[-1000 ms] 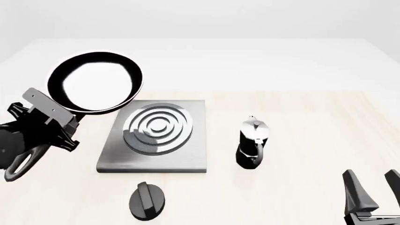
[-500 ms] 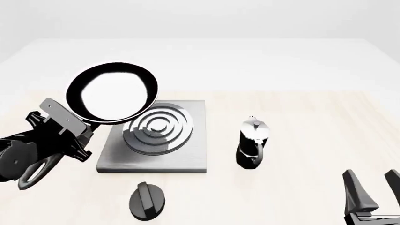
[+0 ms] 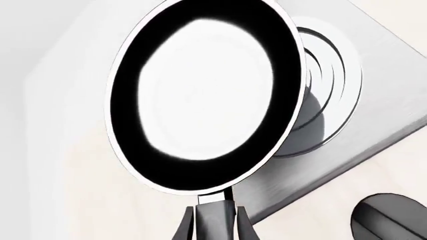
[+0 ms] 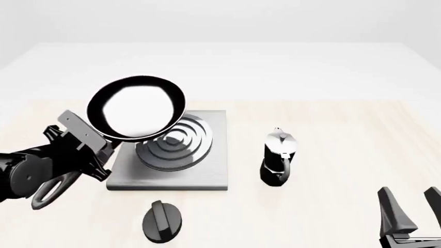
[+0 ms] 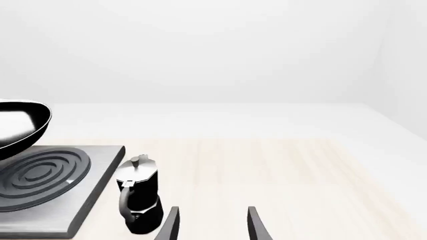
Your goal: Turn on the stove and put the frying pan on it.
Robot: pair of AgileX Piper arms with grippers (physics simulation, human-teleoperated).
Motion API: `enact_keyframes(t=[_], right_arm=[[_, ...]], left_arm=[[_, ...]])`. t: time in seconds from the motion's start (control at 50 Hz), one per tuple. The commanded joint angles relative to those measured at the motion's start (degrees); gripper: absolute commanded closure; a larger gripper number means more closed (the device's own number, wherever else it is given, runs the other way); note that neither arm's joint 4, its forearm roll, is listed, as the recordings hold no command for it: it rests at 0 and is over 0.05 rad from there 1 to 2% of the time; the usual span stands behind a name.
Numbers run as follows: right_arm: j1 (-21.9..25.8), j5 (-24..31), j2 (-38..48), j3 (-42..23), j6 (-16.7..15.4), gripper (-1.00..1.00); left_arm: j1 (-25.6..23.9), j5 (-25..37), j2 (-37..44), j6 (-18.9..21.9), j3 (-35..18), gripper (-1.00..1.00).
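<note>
Gripping the handle, the left gripper (image 4: pixel 88 150) is holding the pan (image 4: pixel 137 107) in the air, tilted, its bowl overlapping the stove's (image 4: pixel 206 165) far-left corner and rings — not resting on them. The left wrist view is showing the fingers (image 3: pixel 183 225) clenched on the handle. A knob (image 4: pixel 162 220) is lying on the table (image 4: pixel 331 129) just in front of the stove, a moka pot (image 4: pixel 278 156) standing to its right. The right gripper (image 4: pixel 408 209) is waiting low at right, jaws spread, holding nothing.

Left arm (image 4: pixel 28 173) — glossy black, grey plate near hand; right hand (image 4: pixel 411 214) — dark tapered fingers.
</note>
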Motion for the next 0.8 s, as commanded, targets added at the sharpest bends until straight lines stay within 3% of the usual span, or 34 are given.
enact_keyframes(t=[0.02,0.8], right_arm=[[0.0,-0.01,0.03,0.0,-0.01,-1.0],[0.01,0.0,0.0,0.0,-0.02,-1.0]], left_arm=[[-1.13,0.19,-0.84,-0.21,-1.29,1.0],[-5.43,2.68,-1.19,-0.76,-0.96,1.0]])
